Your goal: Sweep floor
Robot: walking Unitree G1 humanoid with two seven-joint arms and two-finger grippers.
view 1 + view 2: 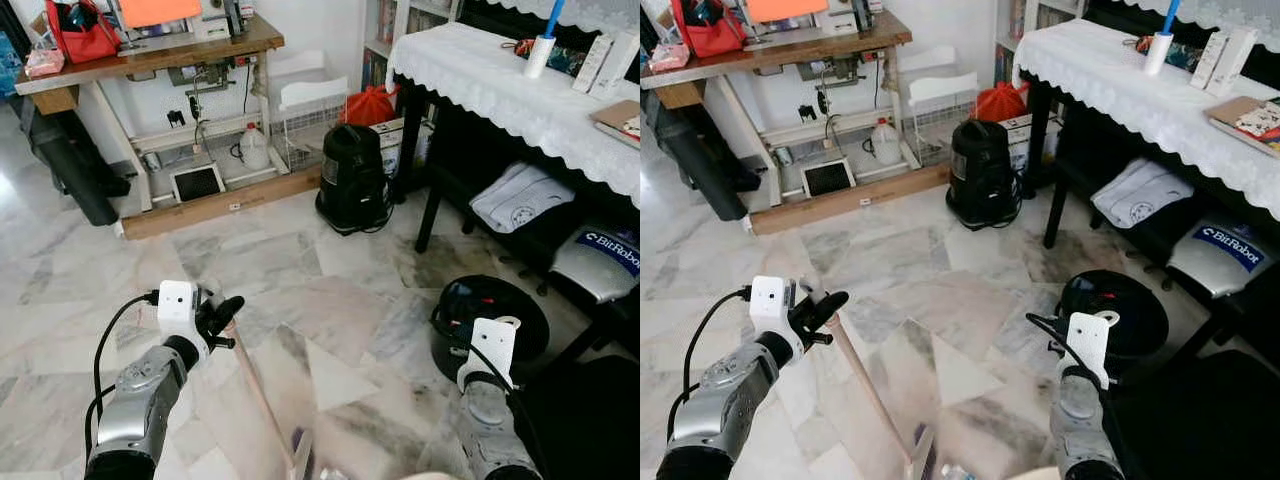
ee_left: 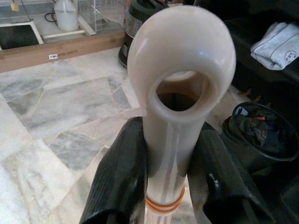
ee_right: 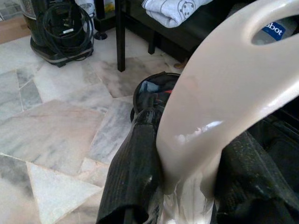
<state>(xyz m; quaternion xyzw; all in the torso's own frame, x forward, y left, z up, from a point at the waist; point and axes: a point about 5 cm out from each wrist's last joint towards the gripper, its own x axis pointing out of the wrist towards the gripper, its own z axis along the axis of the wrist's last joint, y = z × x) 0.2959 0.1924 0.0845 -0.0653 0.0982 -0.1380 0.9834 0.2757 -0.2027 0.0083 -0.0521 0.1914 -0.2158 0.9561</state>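
My left gripper (image 1: 222, 318) is shut on the top of a thin pale broom handle (image 1: 262, 395), which slants down to the marble floor (image 1: 250, 260) before me. Along that gripper (image 2: 170, 177), the handle's cream looped end (image 2: 180, 56) stands up between the two black fingers (image 2: 121, 177). My right gripper (image 3: 191, 179) is shut on a second, broader cream handle (image 3: 224, 93) with a hanging hole. What that handle belongs to is hidden. The right arm (image 1: 490, 400) is low at the front right.
A black round bin (image 1: 490, 320) sits on the floor just beyond my right arm. A black vacuum cleaner (image 1: 352, 180) stands further back. At the right is a table with a white lace cloth (image 1: 500, 90); a wooden work table (image 1: 150, 55) is at the back left.
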